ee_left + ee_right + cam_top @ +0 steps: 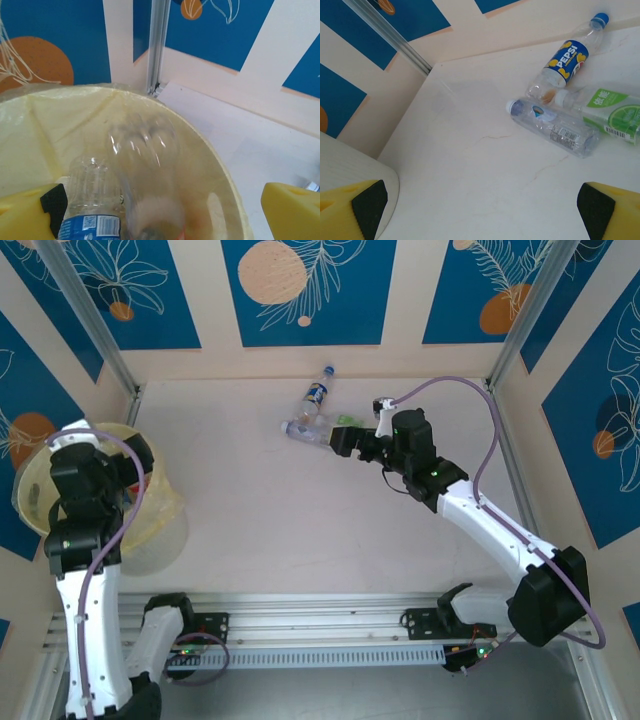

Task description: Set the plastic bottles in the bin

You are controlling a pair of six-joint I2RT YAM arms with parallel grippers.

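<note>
**Left hand open over the bin, right hand open just short of three bottles**

The bin [60,115] sits directly under my left gripper [160,215], its pale-yellow wall curving round below and ahead of the fingers. I hold there so that whatever I let go lands inside and not on the table [470,165]. That gripper is spread wide, its pads far apart at either side, gripping nothing. Between and below them is a blurred clear bottle [147,170], touching neither pad, which I judge to be dropping into the bin. Beside it, toward my left finger, a blue-labelled bottle [92,200] already lies in the bin.

My right gripper [480,205] is likewise fully spread and empty, well above the table and aimed at the bottles outside the bin. Three lie ahead and to the right of its fingers, bunched together: the Pepsi bottle [567,60] farthest, the green-labelled bottle [610,107] off to the right, and the white-capped bottle [552,125] nearest, lying crosswise. The nearest looks the natural next pick, since the wide jaws could straddle its body.
</note>
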